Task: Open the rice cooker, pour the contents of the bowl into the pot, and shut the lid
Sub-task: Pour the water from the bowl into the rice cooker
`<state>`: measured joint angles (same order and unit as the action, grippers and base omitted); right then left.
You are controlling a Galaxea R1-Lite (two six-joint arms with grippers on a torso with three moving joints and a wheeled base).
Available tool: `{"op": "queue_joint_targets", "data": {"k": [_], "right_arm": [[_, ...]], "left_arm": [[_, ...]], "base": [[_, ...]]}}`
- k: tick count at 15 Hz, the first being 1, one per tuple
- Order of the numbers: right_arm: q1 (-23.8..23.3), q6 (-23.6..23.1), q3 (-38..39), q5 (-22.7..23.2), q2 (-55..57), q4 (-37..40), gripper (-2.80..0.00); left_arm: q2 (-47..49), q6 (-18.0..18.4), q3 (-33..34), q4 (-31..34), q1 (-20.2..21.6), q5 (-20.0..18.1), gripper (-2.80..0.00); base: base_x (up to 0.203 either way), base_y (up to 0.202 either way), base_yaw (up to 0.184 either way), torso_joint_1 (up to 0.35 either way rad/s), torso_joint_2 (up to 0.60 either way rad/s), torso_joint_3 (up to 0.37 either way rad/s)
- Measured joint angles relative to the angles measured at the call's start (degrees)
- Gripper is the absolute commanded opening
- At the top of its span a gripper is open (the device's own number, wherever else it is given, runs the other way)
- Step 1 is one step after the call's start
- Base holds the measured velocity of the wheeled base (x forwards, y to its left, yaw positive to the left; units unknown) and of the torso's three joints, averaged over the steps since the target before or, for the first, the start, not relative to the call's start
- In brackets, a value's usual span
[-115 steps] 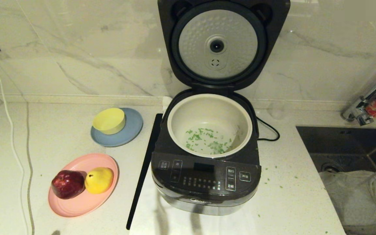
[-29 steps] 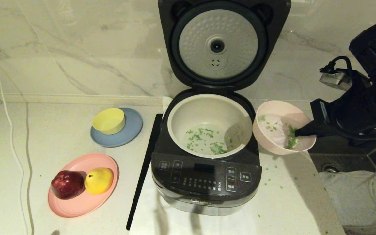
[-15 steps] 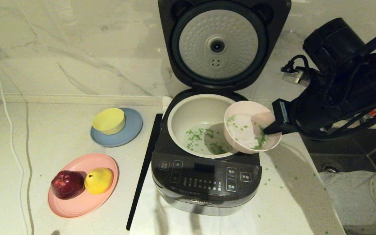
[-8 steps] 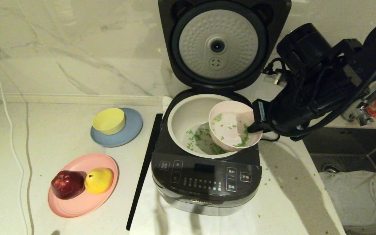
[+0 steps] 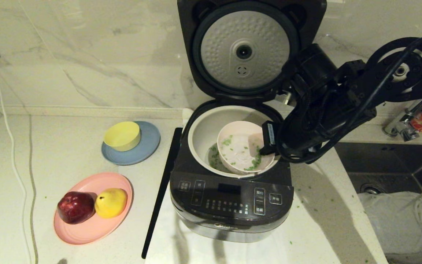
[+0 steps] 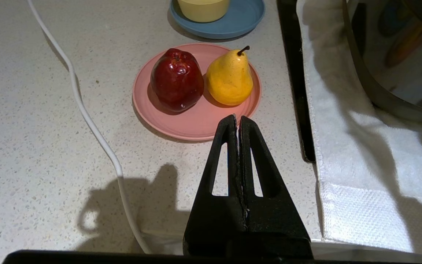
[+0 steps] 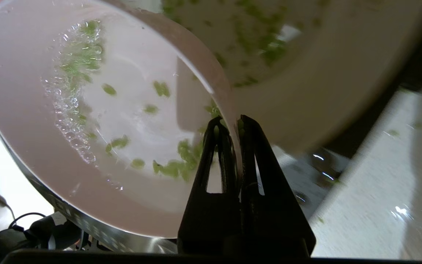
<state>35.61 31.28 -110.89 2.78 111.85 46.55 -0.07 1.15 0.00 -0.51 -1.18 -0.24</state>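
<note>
The rice cooker (image 5: 233, 176) sits on the desk (image 5: 68, 146) with its lid (image 5: 245, 47) standing open behind the pot (image 5: 205, 128). The bowl (image 5: 242, 152) hangs over the pot's right half, barely tilted, so the green bits (image 5: 256, 163) pooled near the gripped edge must tip leftward, away from the right hand (image 5: 264, 148). That hand is pinched narrow on the bowl's right rim. The left hand (image 6: 237, 121), closed and empty, hovers by the fruit plate (image 6: 196, 124).

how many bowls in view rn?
2. A pink bowl held over the cooker's pot, pinched at its rim by the right gripper. A yellow bowl sits on the blue plate, left of the cooker. None seem hidden.
</note>
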Motion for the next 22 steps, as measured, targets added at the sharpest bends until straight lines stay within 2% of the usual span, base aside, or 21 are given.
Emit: {"op": "queue_joint_targets", "data": {"k": [4,7,13,14,17,19,22], "right_arm": [[1.5,0.1,0.0,-0.3,1.8,-1.7,-2.8],[2.2,0.6,0.0,-4.2,3.3,-4.3,-2.8],[2.5,2.6,0.2,-6.5,4.8,-7.9,-2.8],[2.5,2.7,0.3,-8.6,4.9,-8.6,-2.8],[2.8,2.7,1.1,-19.6,4.8,-13.1,-2.8],[3.5,2.4,2.6,-23.7,4.2,-16.1,-2.8],[4.7,0.0,7.4,-29.6,3.6,-25.2,-2.8]], "left_arm": [[0.0,0.0,0.0,0.0,0.0,0.0,-2.8],[0.0,0.0,0.0,0.0,0.0,0.0,-2.8],[0.0,0.0,0.0,0.0,0.0,0.0,-2.8],[0.0,0.0,0.0,0.0,0.0,0.0,-2.8],[0.0,0.0,0.0,0.0,0.0,0.0,-2.8],[0.0,0.0,0.0,0.0,0.0,0.0,-2.8],[0.0,0.0,0.0,0.0,0.0,0.0,-2.8]], "base": [[0.0,0.0,0.0,0.0,0.0,0.0],[0.0,0.0,0.0,0.0,0.0,0.0],[0.0,0.0,0.0,0.0,0.0,0.0],[0.0,0.0,0.0,0.0,0.0,0.0],[0.0,0.0,0.0,0.0,0.0,0.0],[0.0,0.0,0.0,0.0,0.0,0.0],[0.0,0.0,0.0,0.0,0.0,0.0]]}}
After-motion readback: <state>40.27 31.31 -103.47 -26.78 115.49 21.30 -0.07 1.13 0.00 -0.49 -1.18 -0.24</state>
